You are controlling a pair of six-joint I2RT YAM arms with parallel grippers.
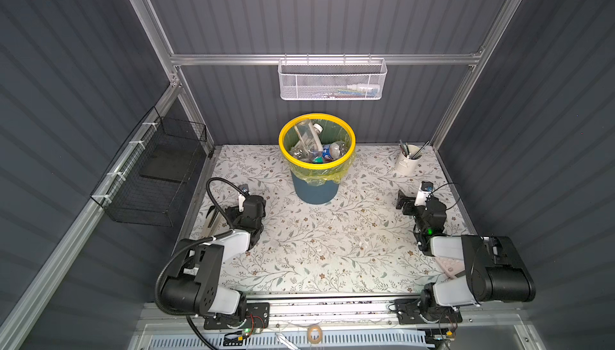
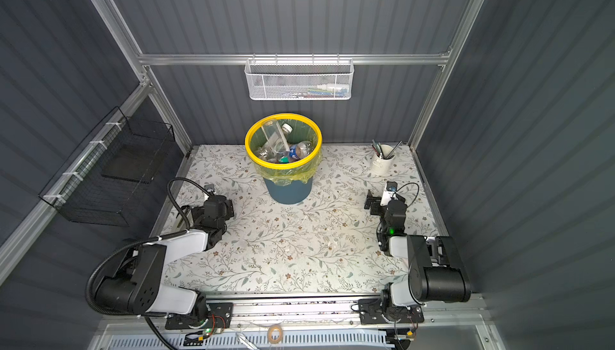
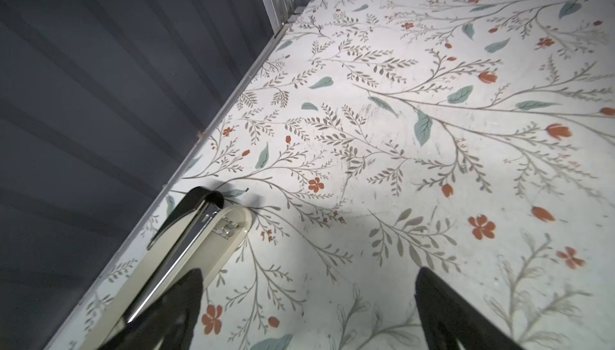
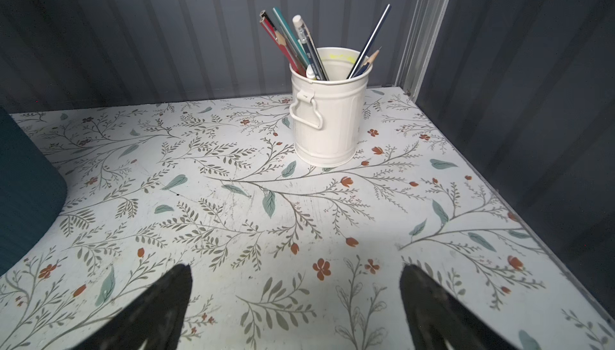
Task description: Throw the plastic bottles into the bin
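The left gripper stands wide apart and holds nothing, its two black, tapering fingers over the table. In the left wrist view one finger overlaps the end of a long cream-and-black stapler with a chrome strip, and whether they touch cannot be told. The stapler lies flat along the table's left edge, beside the dark ribbed wall. The right gripper is likewise spread and empty, low over the table. It points toward a white ribbed-metal pen cup with a loop handle, which stands upright in the far right corner with pencils fanned out of it. The table's covering is matte white, printed with grey sprigs, teal leaves and rust flowers, and scuffed with fine scratches. The bin is a round tapered blue-grey tub with a glossy yellow rim ring and a crinkled translucent yellow liner draped over it. It stands upright at the middle of the far edge, near the back wall. The plastic bottles lie heaped inside it, a tall clear one with a white cap leaning above the rest. A broad stretch of table lies open between the two grippers and in front of the bin. A white mesh basket hangs on the frame above the bin, and a black wire basket hangs on the left wall.
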